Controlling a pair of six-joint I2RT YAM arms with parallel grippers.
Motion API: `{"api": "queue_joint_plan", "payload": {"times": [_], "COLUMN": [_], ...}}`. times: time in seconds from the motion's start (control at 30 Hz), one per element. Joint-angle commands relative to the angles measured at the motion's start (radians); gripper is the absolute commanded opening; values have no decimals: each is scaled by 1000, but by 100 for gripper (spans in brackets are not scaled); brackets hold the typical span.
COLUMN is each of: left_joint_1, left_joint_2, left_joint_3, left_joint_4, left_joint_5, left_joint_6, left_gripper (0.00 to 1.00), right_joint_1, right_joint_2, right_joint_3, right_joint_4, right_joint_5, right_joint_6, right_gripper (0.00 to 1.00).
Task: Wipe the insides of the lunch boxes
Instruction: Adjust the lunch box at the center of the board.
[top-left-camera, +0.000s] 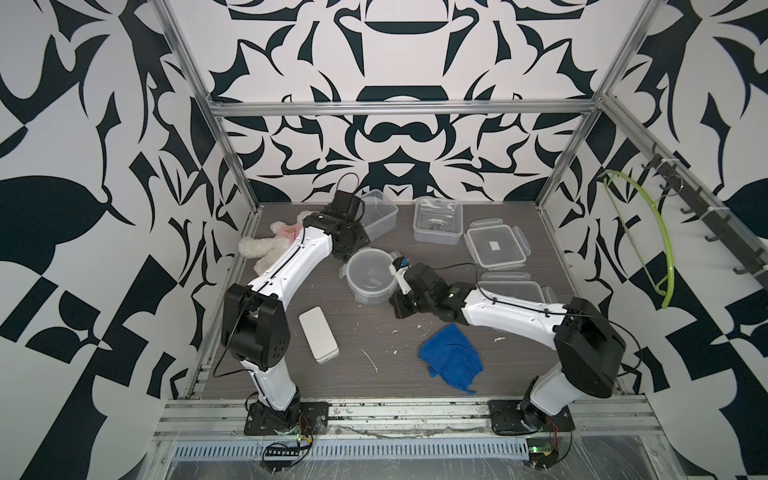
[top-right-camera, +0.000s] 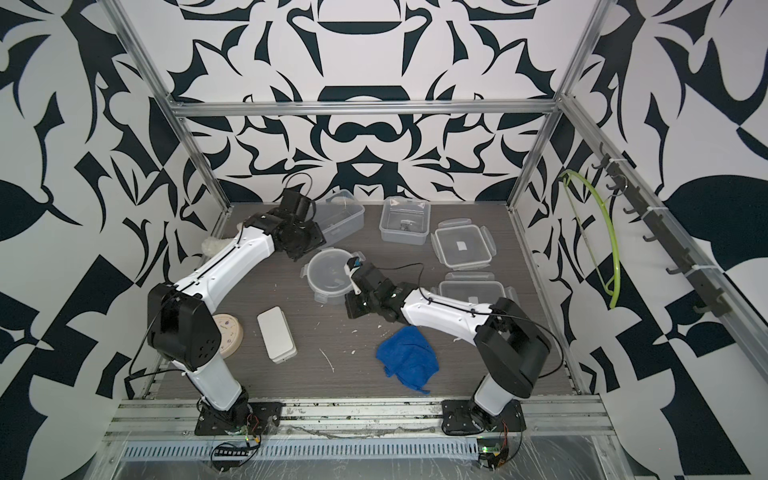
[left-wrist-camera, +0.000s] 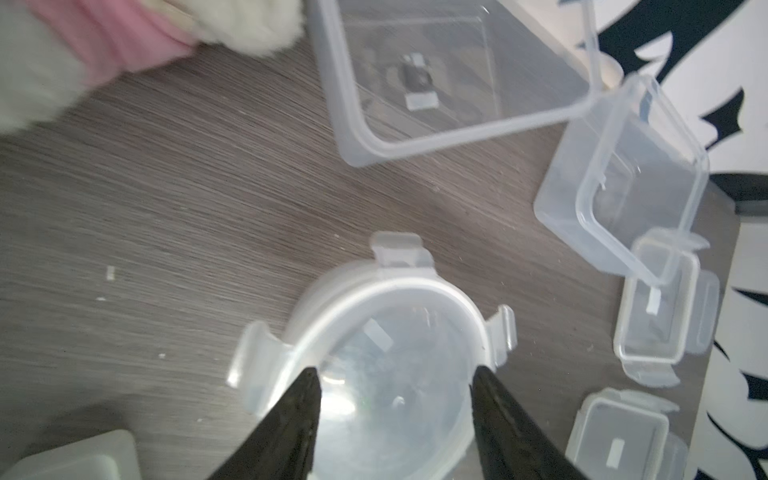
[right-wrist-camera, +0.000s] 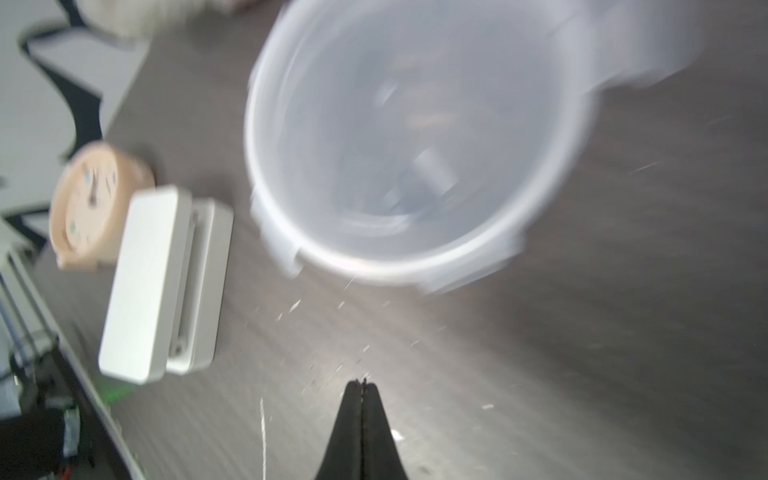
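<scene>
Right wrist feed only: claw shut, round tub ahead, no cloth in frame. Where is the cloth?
Observer: The blue cloth lies loose on the table, back toward the arm bases from the right claw. Nothing holds it.
Operator: And the left arm?
Observer: The left claw hangs open by the far side of the round tub, holding nothing.
</scene>
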Motion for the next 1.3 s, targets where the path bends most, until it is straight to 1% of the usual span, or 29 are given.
{"api": "queue_joint_plan", "payload": {"times": [0.0, 0.1, 0.17, 0.27, 0.4, 0.6, 0.7, 0.83, 0.93, 1.07, 1.1, 1.13, 1.17, 1.2, 1.23, 1.27], "left_joint_1": [25, 25, 25, 24, 7, -51, -94, -143, -158, -158, -157, -157, -157, -157, -158, -160], "left_joint_2": [15, 45, 65, 75, 69, 8, -33, -61, -64, -80, -87, -96, -105, -112, -119, -125], "left_joint_3": [-48, -58, -73, -120, -190, -313, -346, -343, -325, -280, -263, -240, -211, -188, -161, -139], "left_joint_4": [-28, 0, 25, 77, 109, 130, 124, 94, 60, -13, -34, -57, -69, -104, -116, -113], "left_joint_5": [-15, -9, 10, 55, 78, 90, 98, 94, 87, 47, 30, 10, -10, -23, -32, -35], "left_joint_6": [31, 39, 42, 39, 13, -61, -102, -138, -145, -128, -123, -116, -111, -109, -109, -109], "left_gripper": [62, 63, 63, 63, 63, 63, 63, 64, 64, 63, 64, 64, 64, 64, 64, 64], "right_joint_1": [16, 19, 19, 17, -8, -98, -166, -279, -353, -405, -416, -433, -455, -475, -497, -514], "right_joint_2": [59, 111, 128, 131, 132, 127, 116, 101, 96, 45, 31, 16, 6, 2, 4, 11], "right_joint_3": [22, 53, 65, 68, 82, 88, 88, 75, 76, 49, 38, 24, 9, -2, -15, -28], "right_joint_4": [2, 4, -6, -3, -3, 14, 4, 0, 0, 12, 25, 47, 81, 120, 167, 226], "right_joint_5": [12, 9, 30, 72, 114, 93, 88, 66, 24, -22, -42, -84, -150, -211, -283, -356], "right_joint_6": [18, 27, 26, 15, -4, -15, -16, -23, -35, -50, -50, -43, -29, -7, 28, 65], "right_gripper": [0, 0, 0, 0, 0, 0, 0, 0, 0, 0, 1, 8, 20, 29, 35, 39]}}
